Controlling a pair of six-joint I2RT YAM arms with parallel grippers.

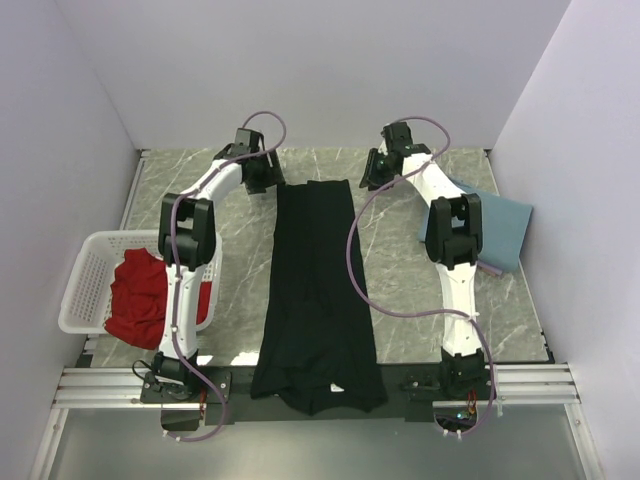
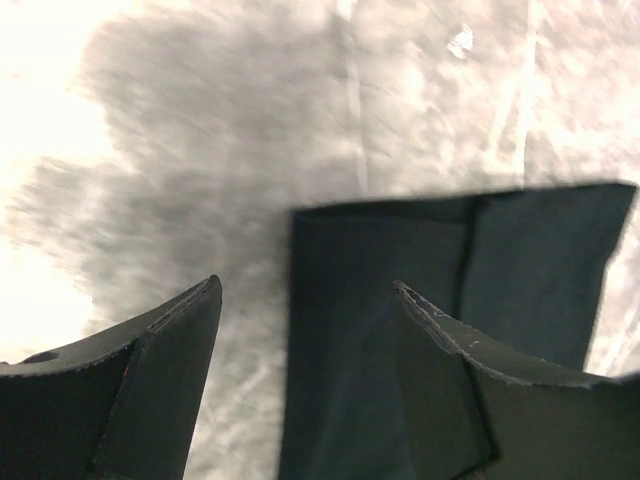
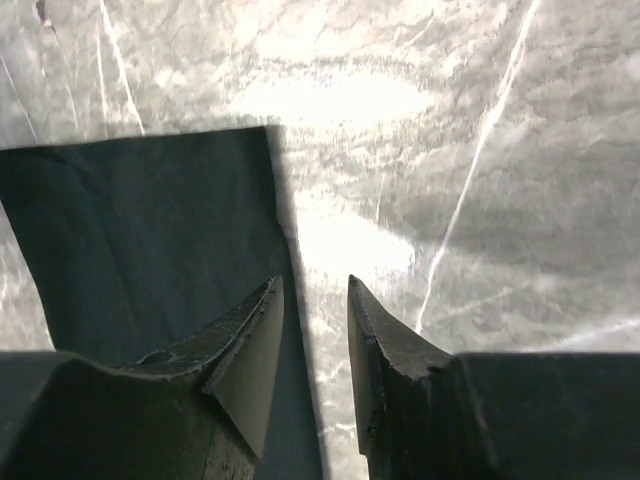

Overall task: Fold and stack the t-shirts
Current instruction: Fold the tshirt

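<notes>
Top external view shows you the large black cloth t-shirt (image 1: 315, 290) laid as a long narrow strip down the middle of the grey marbled worktop (image 1: 400, 250), its near end drooping over the front edge, probably so that both far corners sit within reach for a crosswise fold. Your left jaws hang spread over the far left corner, one finger (image 2: 140, 390) above bare marble and the other above cloth, gripping nothing. Your right jaws straddle the far right edge with a narrower gap, also released. The red cloth t-shirt (image 1: 140, 295) sits bunched in the white latticed plastic basket (image 1: 85, 285), and the dusty-blue cloth t-shirt (image 1: 505, 230) lies flat at the right, apart from the black one, likely as the stack's base. No brand, label or writing can be read
</notes>
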